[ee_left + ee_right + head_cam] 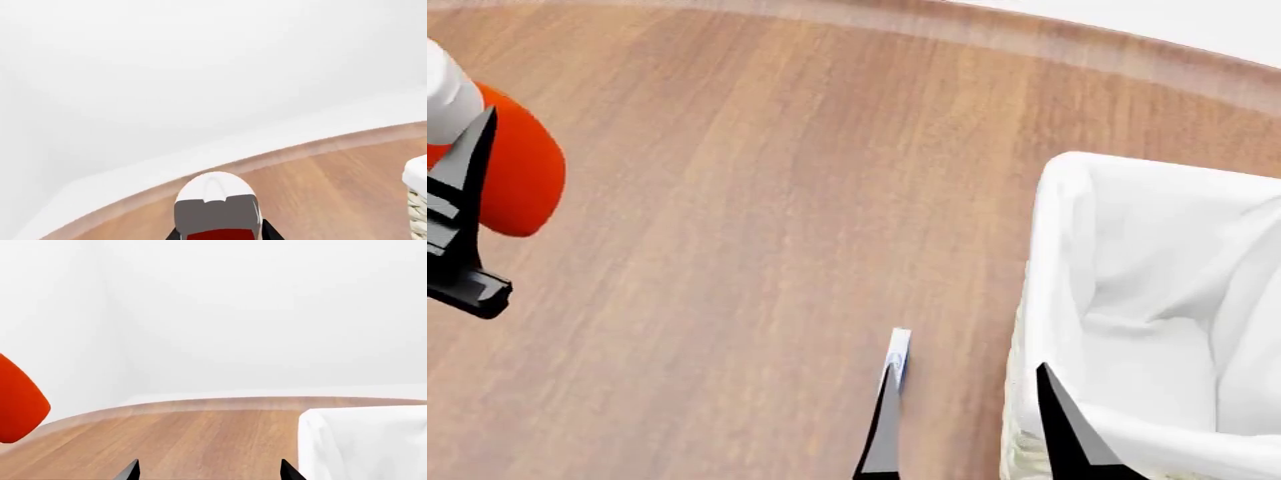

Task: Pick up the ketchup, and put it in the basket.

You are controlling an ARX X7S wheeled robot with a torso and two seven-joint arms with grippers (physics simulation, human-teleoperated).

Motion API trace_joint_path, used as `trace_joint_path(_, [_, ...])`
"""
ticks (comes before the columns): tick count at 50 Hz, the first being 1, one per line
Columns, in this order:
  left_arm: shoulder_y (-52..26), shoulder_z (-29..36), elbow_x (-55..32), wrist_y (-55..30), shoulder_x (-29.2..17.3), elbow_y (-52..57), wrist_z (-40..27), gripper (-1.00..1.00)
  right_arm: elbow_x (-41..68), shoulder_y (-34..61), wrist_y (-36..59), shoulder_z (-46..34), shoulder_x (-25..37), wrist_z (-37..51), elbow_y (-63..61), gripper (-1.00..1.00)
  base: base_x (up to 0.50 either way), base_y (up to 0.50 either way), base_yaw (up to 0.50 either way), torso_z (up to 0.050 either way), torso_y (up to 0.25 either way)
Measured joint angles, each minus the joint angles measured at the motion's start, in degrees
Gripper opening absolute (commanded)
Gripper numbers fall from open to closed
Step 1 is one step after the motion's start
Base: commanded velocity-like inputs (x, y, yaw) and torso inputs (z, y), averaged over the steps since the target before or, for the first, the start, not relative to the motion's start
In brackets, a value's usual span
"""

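my left gripper (pixel 454 215) is at the far left of the head view, its dark fingers pinching the ketchup (pixel 518 165). the bottle is lifted off the wooden table (pixel 761 200), tilted, with its orange-red body bulging past the finger toward the middle of the table and its white cap running off the left edge of the view. in the left wrist view the bottle sits right between my fingers, white cap facing the camera, a grey band and a strip of red below it.

the basket (pixel 1054 300) stands on the table at the right of the head view, well apart from the bottle. its white cloth liner folds over the rim and pale woven wicker shows low on its near wall.

my right gripper (pixel 968 425) is low in the head view, its two dark fingers spread apart with nothing between them. one fingertip is over a small pale-blue and white object on the table; the other is in front of the basket's near corner.

in the right wrist view the bottle's red body shows at one edge, the basket's liner at the other.
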Motion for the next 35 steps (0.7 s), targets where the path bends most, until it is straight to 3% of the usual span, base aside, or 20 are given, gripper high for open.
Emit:
trace_joint_path(17, [-10.9,3.4,-7.2,-5.0,-0.2,-3.6,8.0,-1.00,0.2,0.2,0.2,-0.2,0.3,0.3,-0.4,1.00,0.00,0.00,0.00,0.000,0.001])
trace_joint_path(35, [-19.8,11.2,-6.8,-6.3,-0.5,-8.9,21.4,-1.00,0.7,0.5,0.6,0.0,0.9,0.9,-1.4,1.00,0.00,0.00,0.00,0.000,0.000])
